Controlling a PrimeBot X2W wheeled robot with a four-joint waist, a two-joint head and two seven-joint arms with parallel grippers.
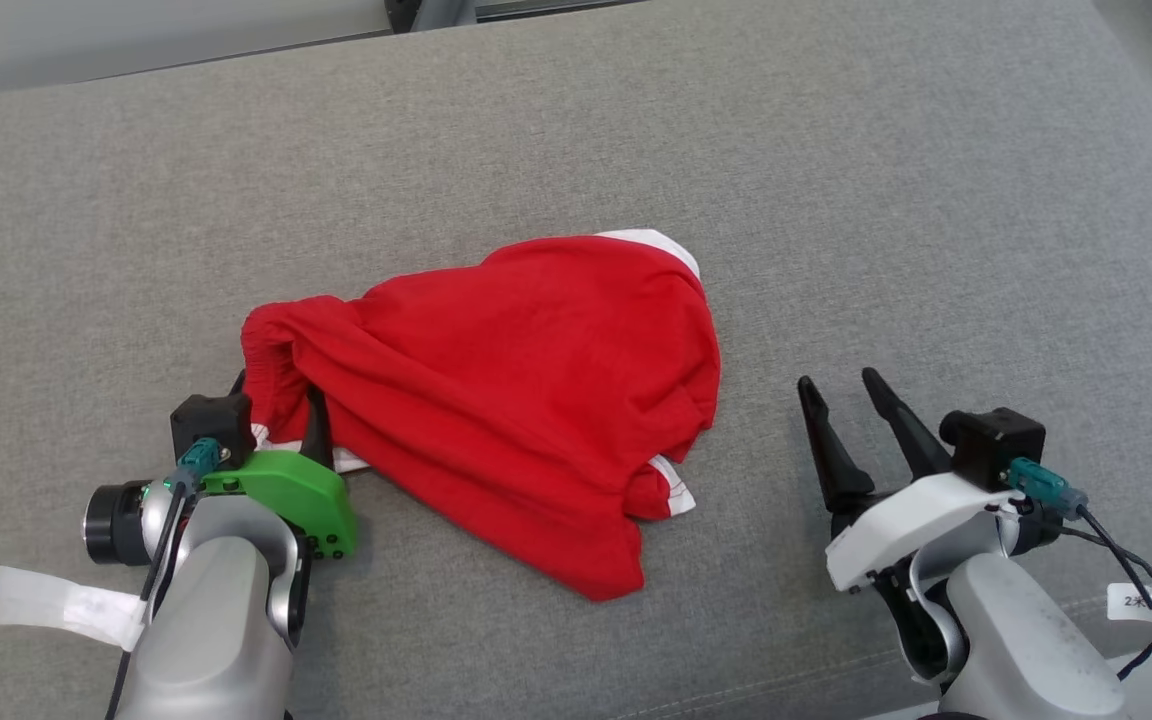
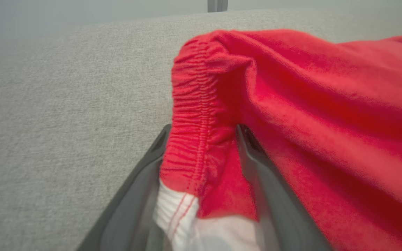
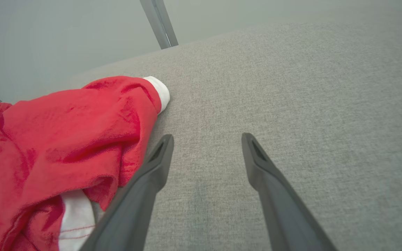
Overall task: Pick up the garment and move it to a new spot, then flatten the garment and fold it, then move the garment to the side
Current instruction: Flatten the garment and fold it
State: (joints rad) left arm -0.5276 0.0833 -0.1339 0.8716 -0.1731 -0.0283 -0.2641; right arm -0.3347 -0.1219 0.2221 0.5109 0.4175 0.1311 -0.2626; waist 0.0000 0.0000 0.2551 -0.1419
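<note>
On the grey cushion [image 1: 576, 120] the open left gripper [image 2: 202, 127] straddles the waistband [image 2: 190, 104] of the garment [image 1: 516, 400]; the right gripper [image 1: 838, 378] gapes empty alongside.

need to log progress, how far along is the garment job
Nothing looks finished: the red garment lies in a crumpled heap on the grey surface, neither flat nor folded. In hand: the left gripper is open around the elastic waistband; the right gripper is open, beside the garment. Left: flattening, folding, moving it aside. Whether it was already moved to a new spot, I cannot tell.
</note>
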